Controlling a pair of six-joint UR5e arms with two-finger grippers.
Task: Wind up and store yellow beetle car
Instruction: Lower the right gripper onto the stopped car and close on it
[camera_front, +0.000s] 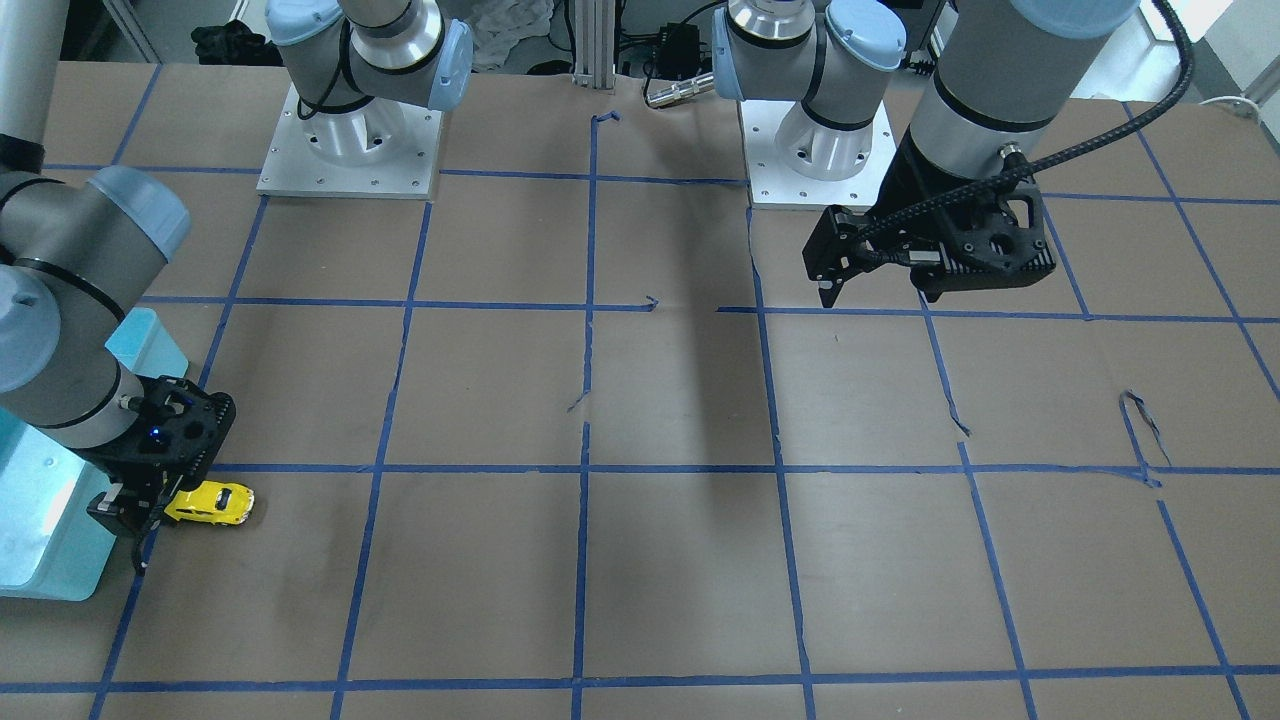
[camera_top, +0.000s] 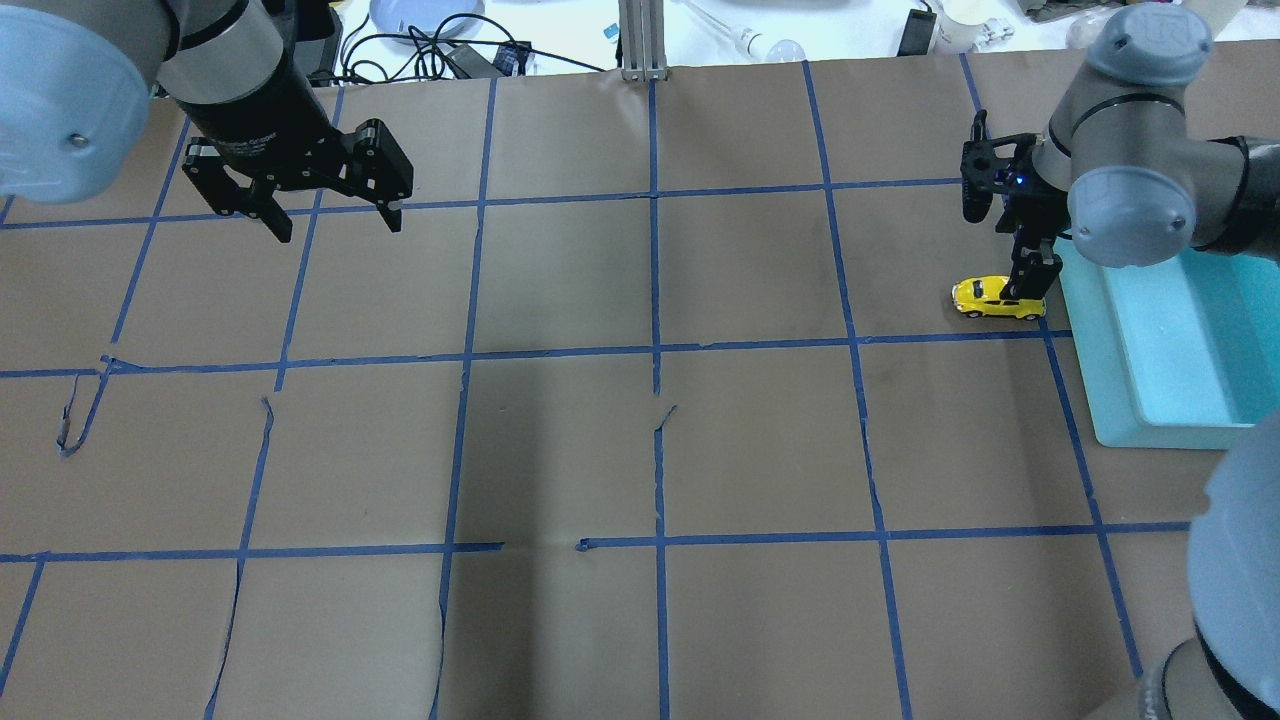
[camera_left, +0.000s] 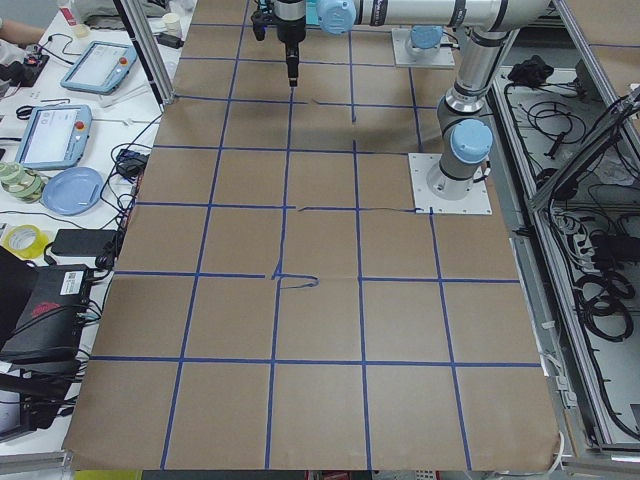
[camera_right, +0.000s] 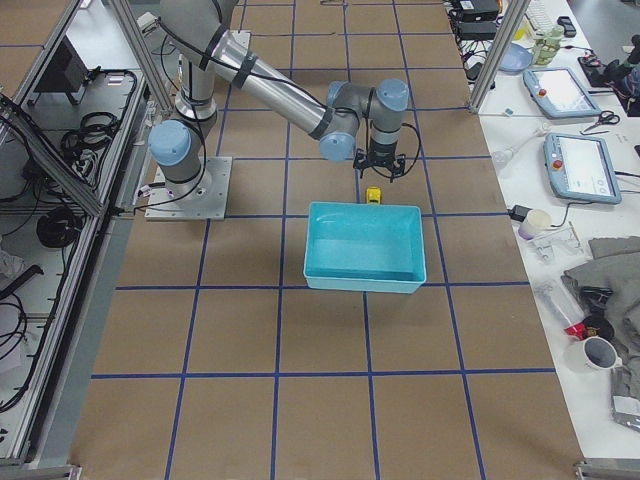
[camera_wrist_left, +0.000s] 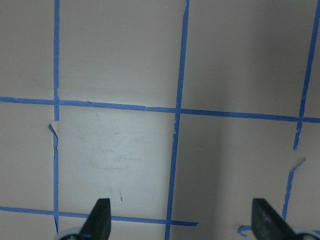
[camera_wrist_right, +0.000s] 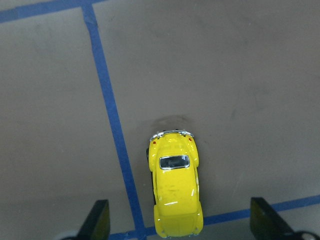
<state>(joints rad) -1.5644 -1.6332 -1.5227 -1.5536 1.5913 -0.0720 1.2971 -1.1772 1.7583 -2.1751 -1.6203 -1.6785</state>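
Note:
The yellow beetle car (camera_wrist_right: 175, 190) stands on its wheels on the brown paper, next to a blue tape line. It also shows in the overhead view (camera_top: 995, 298) and the front view (camera_front: 212, 503). My right gripper (camera_wrist_right: 180, 222) is open and hangs just over the car. Its fingers stand wide apart on either side of the car's near end and do not touch it. In the overhead view the right gripper (camera_top: 1005, 250) is at the far right. My left gripper (camera_top: 338, 228) is open and empty, held above the table at the far left, with only paper below it (camera_wrist_left: 182, 222).
A teal bin (camera_top: 1160, 350) sits right beside the car at the table's right end, under my right arm; it also shows in the right side view (camera_right: 365, 245). Brown paper with a blue tape grid (camera_top: 655, 350) covers the table. Both arm bases (camera_front: 350, 150) stand at the robot's side.

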